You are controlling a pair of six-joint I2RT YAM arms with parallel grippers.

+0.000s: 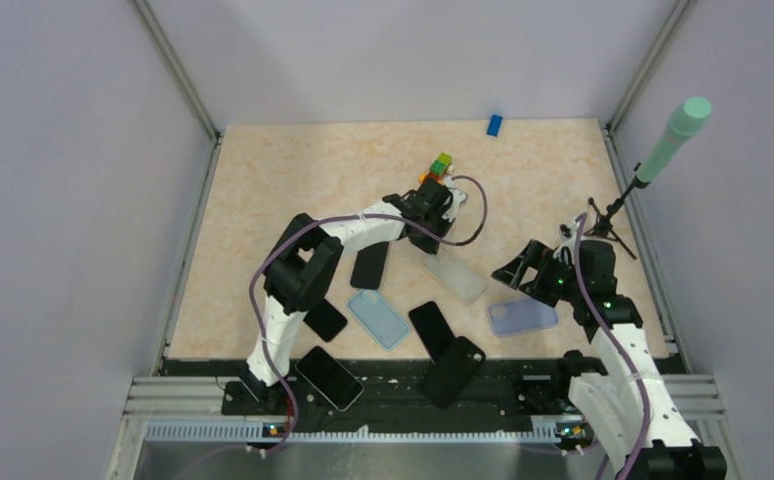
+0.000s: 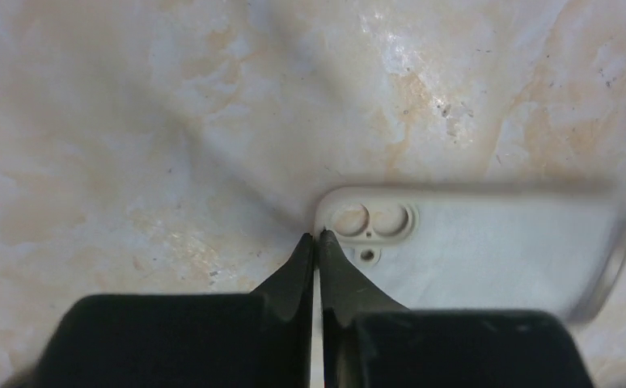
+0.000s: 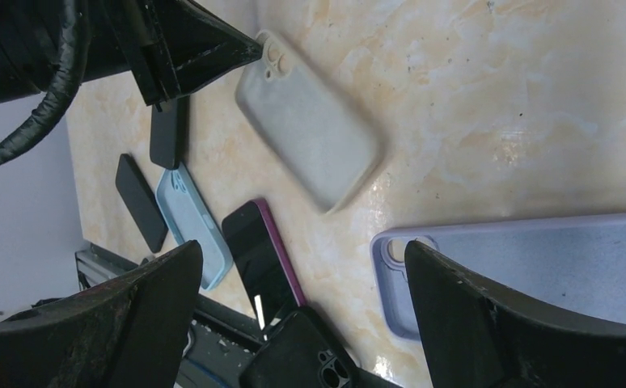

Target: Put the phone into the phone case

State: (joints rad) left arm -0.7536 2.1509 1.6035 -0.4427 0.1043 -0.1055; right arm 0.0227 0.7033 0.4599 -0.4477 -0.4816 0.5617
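Case [image 2: 488,250], pale grey, twin camera holes; left end effector [image 2: 316,236] narrow, apparently nipping its corner; right end effector [image 3: 303,246] wide.

The white phone case [image 2: 488,242] is blurred at its far end, its lower edge hidden behind the left end effector [image 2: 317,237], and the lavender case [image 3: 536,259] runs off the right edge.
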